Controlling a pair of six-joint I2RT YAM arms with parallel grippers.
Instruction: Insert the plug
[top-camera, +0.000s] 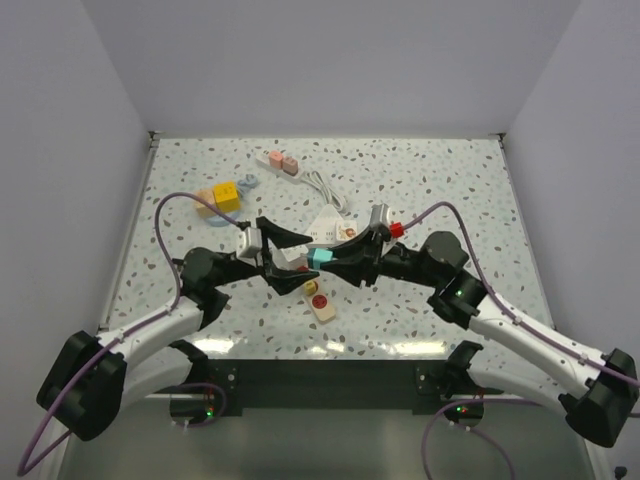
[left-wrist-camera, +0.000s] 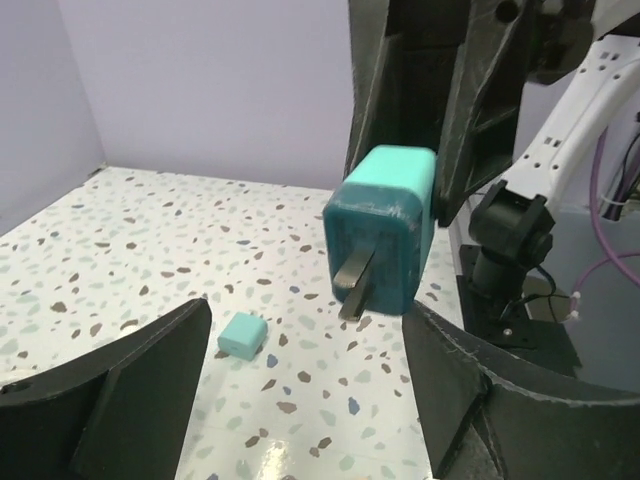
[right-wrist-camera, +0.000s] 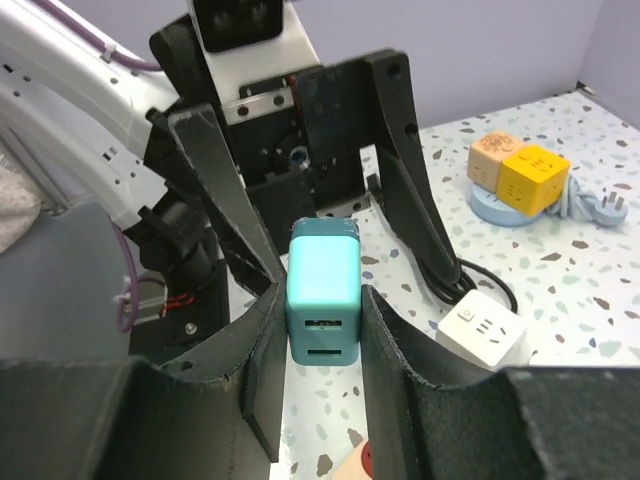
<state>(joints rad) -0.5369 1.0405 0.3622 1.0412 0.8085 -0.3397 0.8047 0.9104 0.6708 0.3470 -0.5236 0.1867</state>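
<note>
The plug (right-wrist-camera: 323, 290) is a teal block charger with two USB slots facing my right wrist camera. My right gripper (right-wrist-camera: 322, 335) is shut on its sides and holds it above the table. In the left wrist view the plug (left-wrist-camera: 385, 225) points its metal prongs at the camera. My left gripper (left-wrist-camera: 320, 385) stands open just in front of the prongs, its fingers apart from the plug. From above, the plug (top-camera: 322, 258) hangs between the left gripper (top-camera: 296, 262) and the right gripper (top-camera: 332, 260) at mid-table.
A white socket block (right-wrist-camera: 482, 328) near a black cable lies left of the plug. Yellow (right-wrist-camera: 532, 175) and orange (right-wrist-camera: 492, 158) cube sockets sit on a blue disc. A small teal cube (left-wrist-camera: 241, 335) lies on the table. A white power strip (top-camera: 281, 163) lies far back, a beige strip (top-camera: 319, 299) near.
</note>
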